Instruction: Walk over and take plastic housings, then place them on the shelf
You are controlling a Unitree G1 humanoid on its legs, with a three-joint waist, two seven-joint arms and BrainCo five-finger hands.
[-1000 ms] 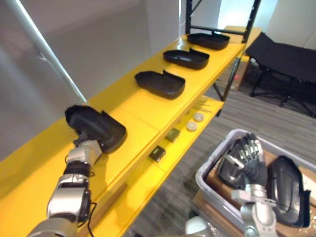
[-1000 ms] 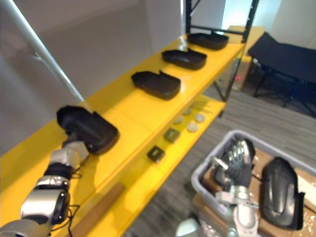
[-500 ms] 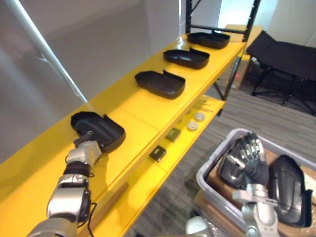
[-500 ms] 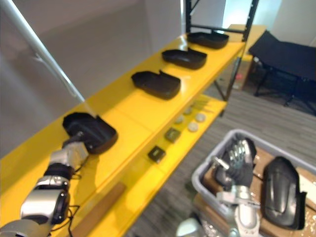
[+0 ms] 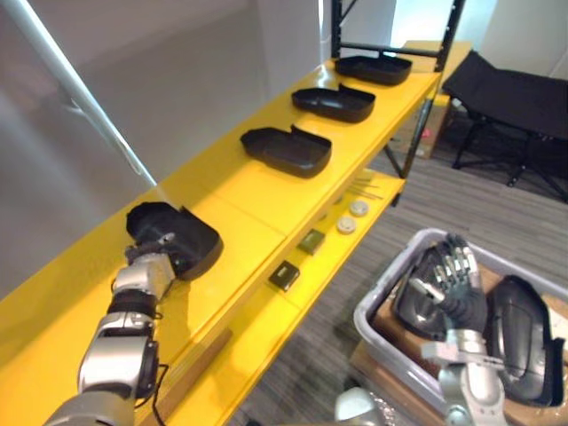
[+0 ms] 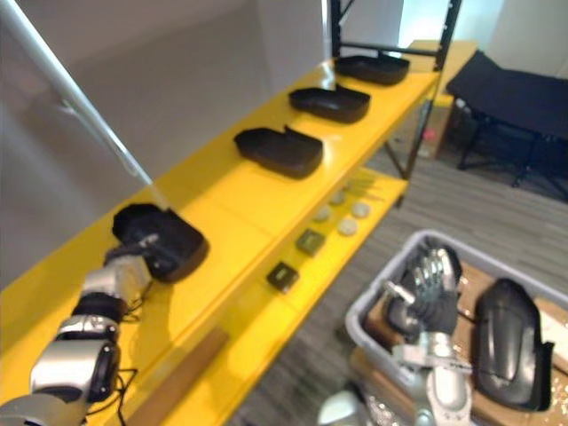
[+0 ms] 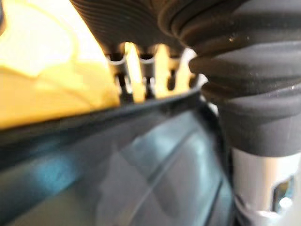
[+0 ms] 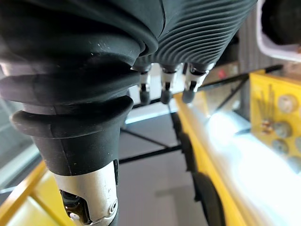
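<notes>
**Fourth housing down on the shelf, left robot hand at its near end**

You face a long yellow shelf (image 5: 257, 191) that runs from your lower left to the far right. A grey bin (image 5: 377, 306) stands on the floor at your lower right.

Three housings (image 5: 286, 149) lie open side up in a spaced row along the far part of the top board. A fourth housing (image 5: 177, 238) lies nearer you on the same board, well apart from them. Two more housings (image 5: 524, 342) lie in the bin.

Your left robot hand (image 5: 146, 266) is against the near end of the fourth housing. It has let go of the housing. Your right robot hand (image 5: 448, 280) hangs over the bin, released and holding nothing.

Small blocks (image 5: 284, 276) and discs (image 5: 352, 216) lie on the lower board.
</notes>
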